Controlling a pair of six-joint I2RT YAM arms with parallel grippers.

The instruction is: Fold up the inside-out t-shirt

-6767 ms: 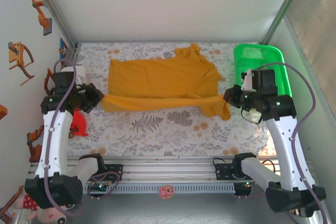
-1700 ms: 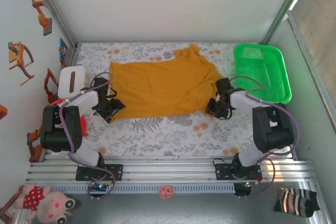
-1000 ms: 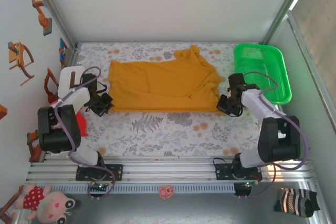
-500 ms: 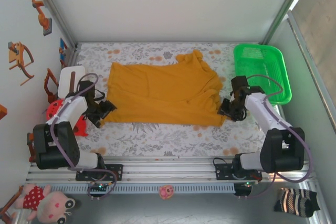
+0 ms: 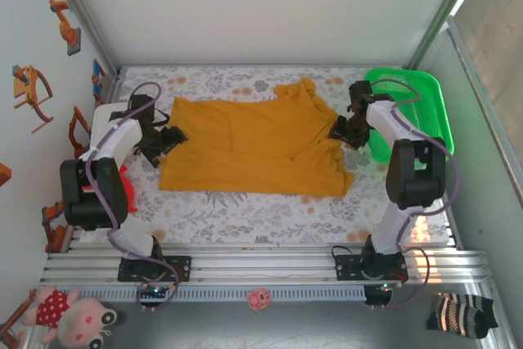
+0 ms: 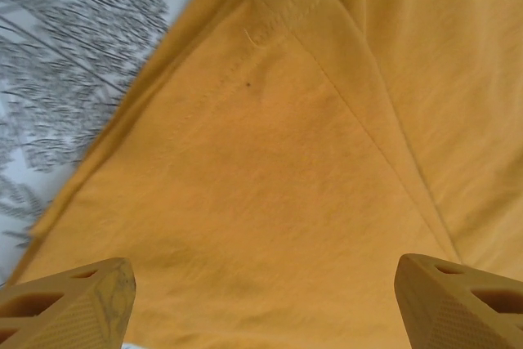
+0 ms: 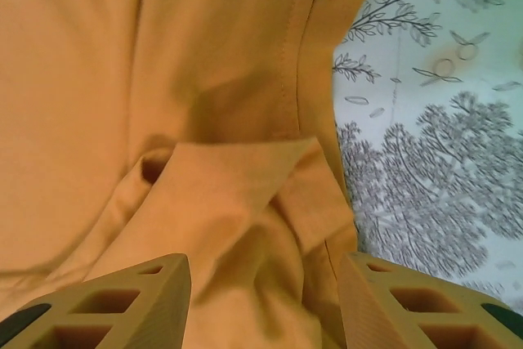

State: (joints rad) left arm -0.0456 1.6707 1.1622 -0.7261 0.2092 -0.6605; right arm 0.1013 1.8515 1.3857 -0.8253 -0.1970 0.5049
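Mustard-yellow cotton t-shirt lies spread across the floral-patterned table between your left gripper and right gripper, both open and empty; grabbing its rumpled right sleeve unevenly could skew your fold.

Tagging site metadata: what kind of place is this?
Probably an enclosed lab robot cell: white panel walls, aluminium rail holding both arm bases, mustard t-shirt on a floral table cover.
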